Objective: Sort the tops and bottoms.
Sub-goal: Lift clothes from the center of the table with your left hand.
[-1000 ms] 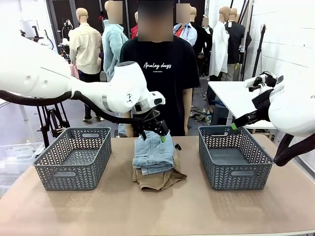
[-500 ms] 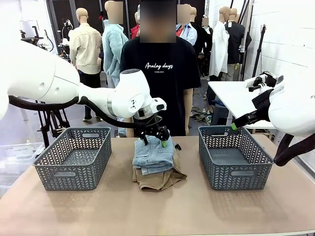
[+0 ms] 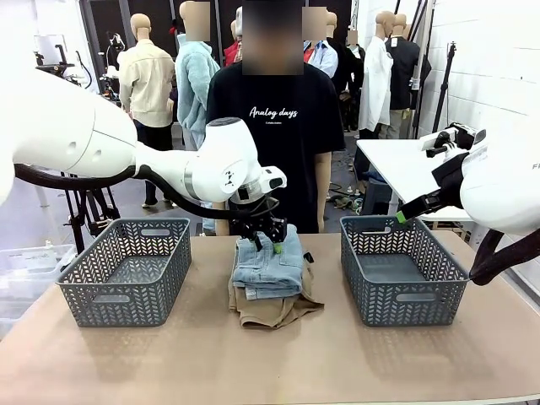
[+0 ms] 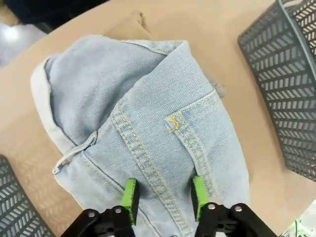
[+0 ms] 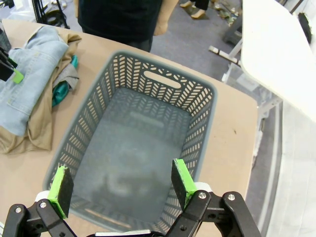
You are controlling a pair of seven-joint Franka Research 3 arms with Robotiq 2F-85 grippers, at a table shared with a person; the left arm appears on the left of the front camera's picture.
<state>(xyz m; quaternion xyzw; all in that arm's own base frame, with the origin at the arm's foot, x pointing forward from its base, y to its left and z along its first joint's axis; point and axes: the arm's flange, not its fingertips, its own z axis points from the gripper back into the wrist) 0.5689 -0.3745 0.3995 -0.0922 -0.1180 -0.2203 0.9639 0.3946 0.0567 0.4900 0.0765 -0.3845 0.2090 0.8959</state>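
Left hand is down on the pile in the middle of the worktop, and the jeans sit directly beneath it, top of the stack. From the wrist you can see both green pads pressed into the denim near the back pocket, standing part-way apart with a stitched seam running between them. Whether they've actually pinched the cloth, I cannot tell.

Below the jeans, further under that hand, lies the tan top. Tucked at the pile's edge on the side nearest the right hand are slivers of the grey top and the teal top. Nothing is sorted yet: the left basket and the right basket flank the left hand, one on each side, both with nothing inside.

Right hand hangs over the right basket, fingers spread wide, holding nothing.

So this looks like step one, taking the bottoms off the stack. The next move calls for a firm clamp on a good fold of that thick denim, then a straight lift high enough that the bulky jeans come free without dragging the tan top along, before carrying them across to one basket.
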